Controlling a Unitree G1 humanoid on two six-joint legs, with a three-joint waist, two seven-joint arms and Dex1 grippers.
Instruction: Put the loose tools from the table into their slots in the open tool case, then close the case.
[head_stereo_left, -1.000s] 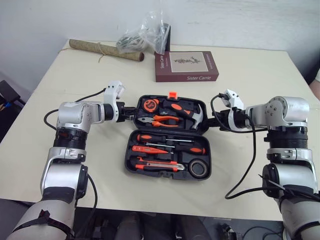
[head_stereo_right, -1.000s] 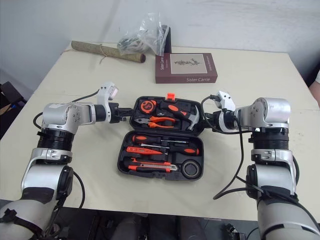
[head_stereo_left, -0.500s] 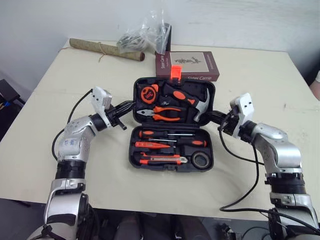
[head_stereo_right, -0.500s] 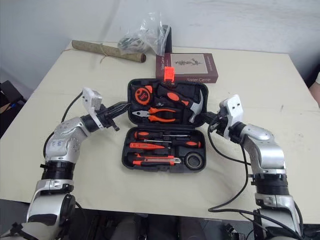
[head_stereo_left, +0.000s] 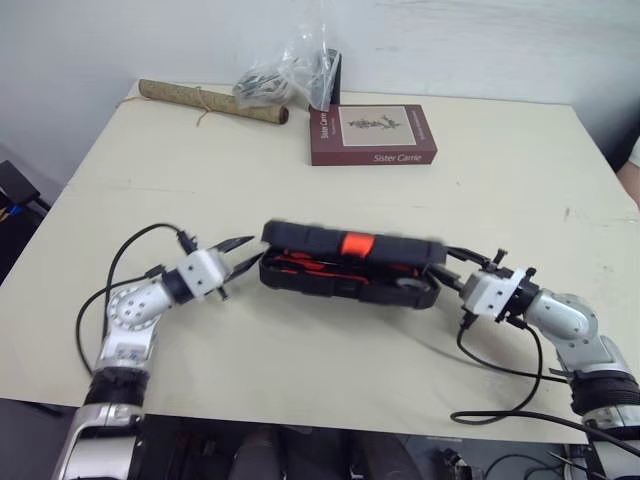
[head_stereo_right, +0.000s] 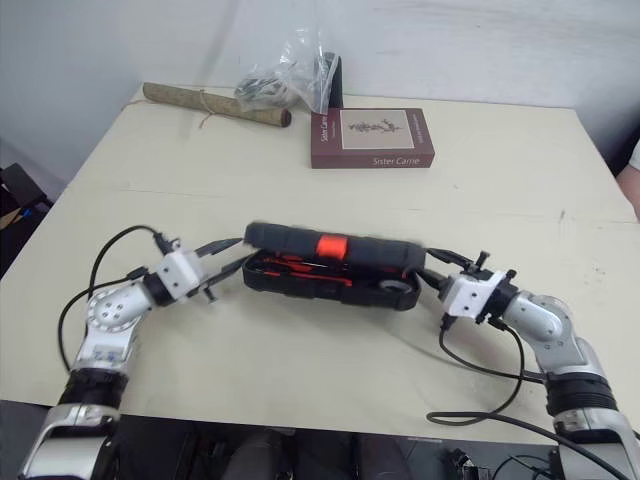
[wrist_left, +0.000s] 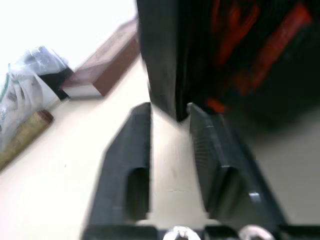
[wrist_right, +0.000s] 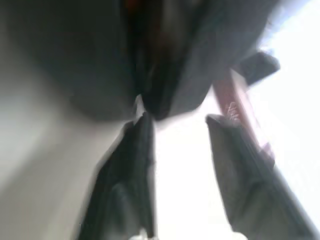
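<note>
Tool case (head_stereo_left: 350, 265) lies on the table (head_stereo_left: 300, 345), its lid (head_stereo_left: 300, 236) lowered almost onto the base, with orange tools (head_stereo_left: 300, 264) showing in the gap. We see the left gripper (head_stereo_left: 243, 256) at its left end and the right gripper (head_stereo_left: 452, 268) at its right end, both with fingers parted and holding nothing. We judge that a fingertip could get pinched in the seam, or that uneven pressing could leave the latch (head_stereo_left: 358, 245) unfastened.

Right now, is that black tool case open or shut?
Almost shut: on the tool case, the lid is lowered over the base, but a narrow gap between them shows orange tools inside.
</note>
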